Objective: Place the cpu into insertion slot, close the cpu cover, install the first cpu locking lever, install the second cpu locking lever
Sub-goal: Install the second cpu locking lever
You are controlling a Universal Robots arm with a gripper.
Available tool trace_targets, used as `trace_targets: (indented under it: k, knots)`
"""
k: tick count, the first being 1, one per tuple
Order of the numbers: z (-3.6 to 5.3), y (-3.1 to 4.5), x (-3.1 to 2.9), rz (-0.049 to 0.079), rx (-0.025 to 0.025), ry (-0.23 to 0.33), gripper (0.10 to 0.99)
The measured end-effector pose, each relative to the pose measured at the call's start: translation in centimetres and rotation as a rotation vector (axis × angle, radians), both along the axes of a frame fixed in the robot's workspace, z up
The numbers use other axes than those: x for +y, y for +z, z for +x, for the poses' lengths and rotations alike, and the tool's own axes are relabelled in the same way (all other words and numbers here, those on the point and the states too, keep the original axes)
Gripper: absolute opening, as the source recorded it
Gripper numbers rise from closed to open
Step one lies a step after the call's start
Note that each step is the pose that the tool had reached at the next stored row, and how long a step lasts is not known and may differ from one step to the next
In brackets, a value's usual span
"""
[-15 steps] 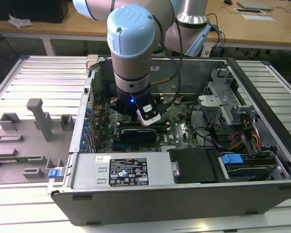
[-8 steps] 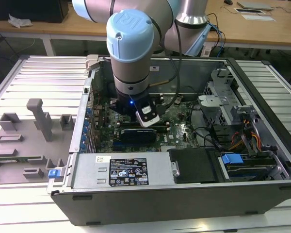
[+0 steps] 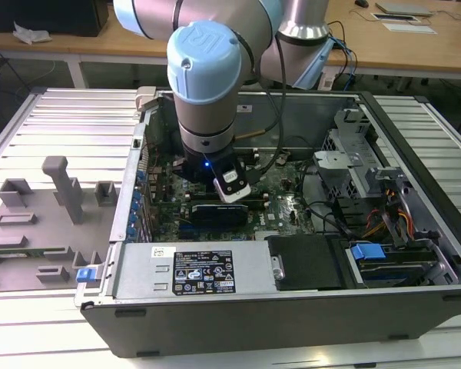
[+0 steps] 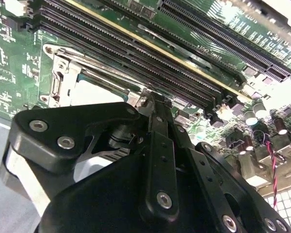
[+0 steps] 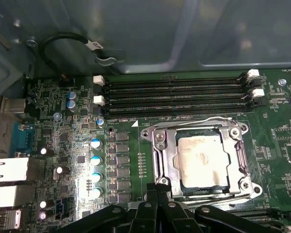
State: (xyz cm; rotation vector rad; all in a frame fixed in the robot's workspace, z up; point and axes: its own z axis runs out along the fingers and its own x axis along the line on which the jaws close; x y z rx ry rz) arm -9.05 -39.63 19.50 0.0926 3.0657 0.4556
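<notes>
While seated flat in the insertion slot (image 5: 200, 162), the cpu (image 5: 202, 159) shows its dull silver-grey top through the window of the cpu cover (image 5: 161, 156), which lies closed down over the socket as a shiny frame with screws at its corners. Thin wire locking lever (image 5: 203, 121) visible along the cover's edge nearest the memory slots (image 5: 177, 92); whether latched, cannot tell. Just beside the socket's opposite edge, in the first wrist view, the gripper (image 5: 157, 187) with its black fingertips drawn together, nothing held between them, tips hovering at or near the frame's rim; contact not clear. Same pincer seen from behind in the second wrist view (image 4: 153, 104), fingers pressed together above the socket's corner, pale cpu top partly hidden under the black linkage. Around the socket, green motherboard (image 5: 63, 121) with rows of blue-capped capacitors (image 5: 95, 167) and four long black memory slots with white clips. Farther out, in the exterior view, the arm (image 3: 207, 84) reaching straight down into the open computer case (image 3: 292, 315), which lies on a slatted metal table (image 3: 69, 123), with grey fixture blocks (image 3: 61, 188) at the exterior view's left.
</notes>
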Motion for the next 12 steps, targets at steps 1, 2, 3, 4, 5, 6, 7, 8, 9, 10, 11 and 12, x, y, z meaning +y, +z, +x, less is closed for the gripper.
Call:
trace_targets:
  k: [1,2,3,4,5,6,7,8,9,10,11,12]
  knots:
    - [0.01,0.26,0.01,-0.002,-0.0004,0.0,0.106]
    - [0.01,0.58,0.02,-0.003,-0.0004,0.0,0.106]
    - [0.0,0.93,0.01,-0.004,-0.0001,0.0,0.106]
    - [0.0,1.42,0.02,-0.005,-0.0001,0.0,0.106]
    - [0.0,1.8,0.02,-0.006,-0.0001,0.0,0.106]
    - [0.01,2.51,0.03,-0.009,-0.0001,0.0,0.106]
    - [0.04,2.86,0.04,-0.009,-0.0002,0.0,0.106]
    - [0.07,3.24,0.04,-0.009,-0.0001,0.0,0.106]
    - [0.19,3.52,0.04,-0.018,0.0011,0.0,0.106]
    - [0.34,3.65,0.03,-0.042,0.0061,-0.001,0.106]
    - [0.48,3.7,0.03,-0.059,0.0099,-0.001,0.106]
    - [0.65,3.72,0.03,-0.069,0.014,-0.001,0.106]
